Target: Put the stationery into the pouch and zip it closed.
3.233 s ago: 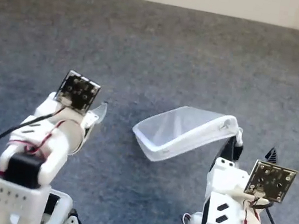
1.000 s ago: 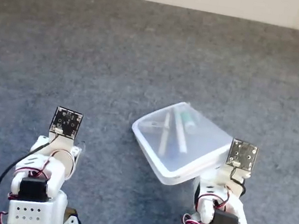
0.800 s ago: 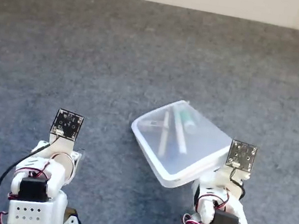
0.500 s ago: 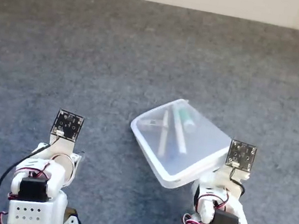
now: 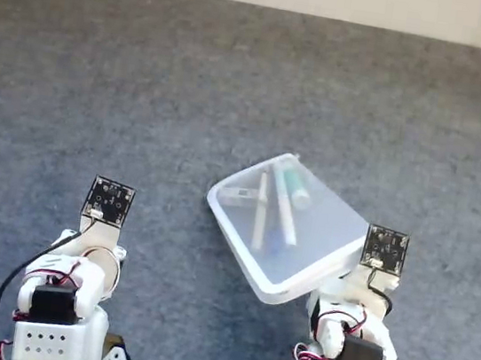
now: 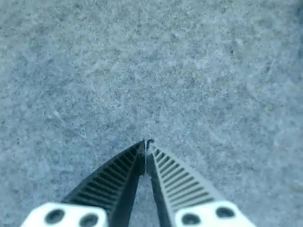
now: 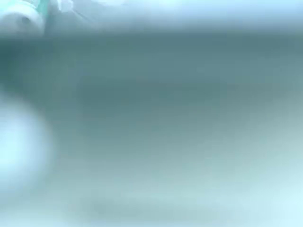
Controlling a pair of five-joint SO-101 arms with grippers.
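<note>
Several pieces of stationery lie inside the translucent pouch [image 5: 314, 244], among them a white pen [image 5: 282, 215], a pale stick [image 5: 259, 218] and a teal-capped piece [image 5: 292, 185]. The pouch sits a little toward 4 o'clock from the middle of the grey counter [image 5: 238, 72] in the high view. About three seconds ago it stood up on edge, lifted at one corner by the right arm [image 5: 352, 308], and its contents did not show. Now it lies flatter with the items visible through its wall. Over the last second it has crept slightly toward 11 o'clock. Both arms have drawn back toward their bases. The right one is now just at the pouch's 5 o'clock edge and the left arm [image 5: 64, 285] is well apart at its 8 o'clock.

We judge the loading step done. We cannot see whether the zip is fully closed, so that is what we would check next.

The left end effector [image 6: 146, 144] has its tips together on nothing, above bare counter. The right wrist view looks into the pouch [image 7: 165, 118] at close range, with the teal-capped piece [image 7: 28, 14] at one corner. We cannot tell whether the right end effector is clamped on the pouch or free.

We find no brand, label or writing that can be read on the pouch, the stationery or the arms.
</note>
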